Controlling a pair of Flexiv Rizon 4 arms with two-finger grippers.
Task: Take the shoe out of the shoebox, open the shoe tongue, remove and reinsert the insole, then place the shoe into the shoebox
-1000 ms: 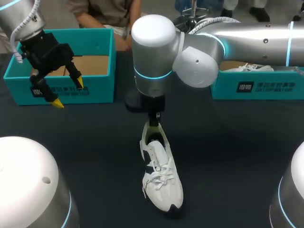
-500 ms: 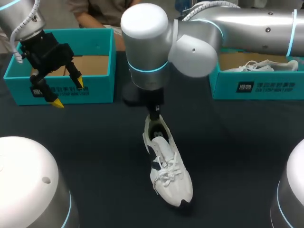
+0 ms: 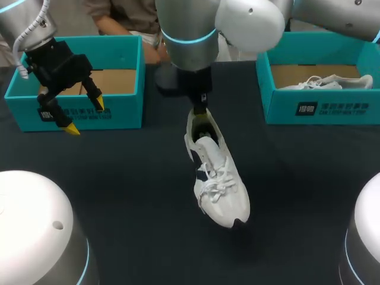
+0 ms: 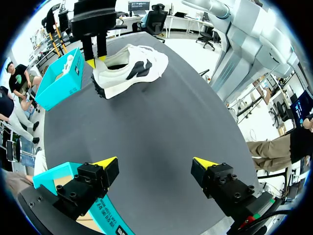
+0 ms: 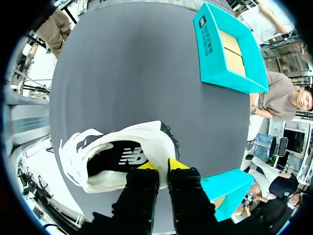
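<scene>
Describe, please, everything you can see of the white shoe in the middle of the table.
The white shoe is a lace-up trainer with white laces, a dark side panel and black outsole. The right gripper is shut on its heel collar, one finger inside the opening. Its toe points toward the robot over the dark table.

My right arm (image 3: 190,29) has moved away from me, toward the far edge of the table, and the right claw (image 3: 200,111), clamped on the heel collar, has dragged the shoe (image 3: 217,181) along with it. The toe ahead of the claw now points slightly more to the right. The shoebox on that side has come out from under my elbow.
</scene>
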